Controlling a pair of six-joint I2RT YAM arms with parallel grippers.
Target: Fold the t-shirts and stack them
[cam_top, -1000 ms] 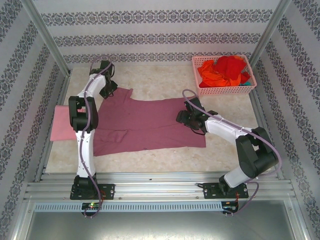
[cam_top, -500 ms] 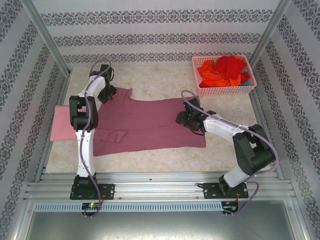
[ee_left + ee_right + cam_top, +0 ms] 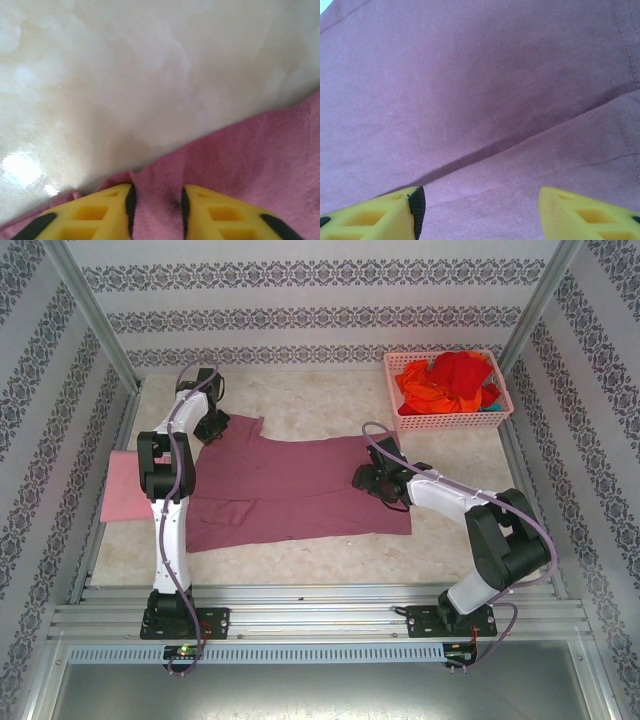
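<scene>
since a second ago my left gripper (image 3: 157,210) has slid onto the shirt (image 3: 300,490), which lies spread flat, and narrowed to pinch its far corner, i'd guess to lift it for a fold. right gripper (image 3: 480,212) hangs spread wide over the shirt's right end.

You had two arms, the left arm (image 3: 165,510) and the right arm (image 3: 480,530), at one table (image 3: 300,560). You had one mauve t-shirt (image 3: 300,490), one light pink t-shirt (image 3: 118,490) and one pink basket (image 3: 450,421); its red and orange heap (image 3: 450,380) was too tangled to count.
</scene>
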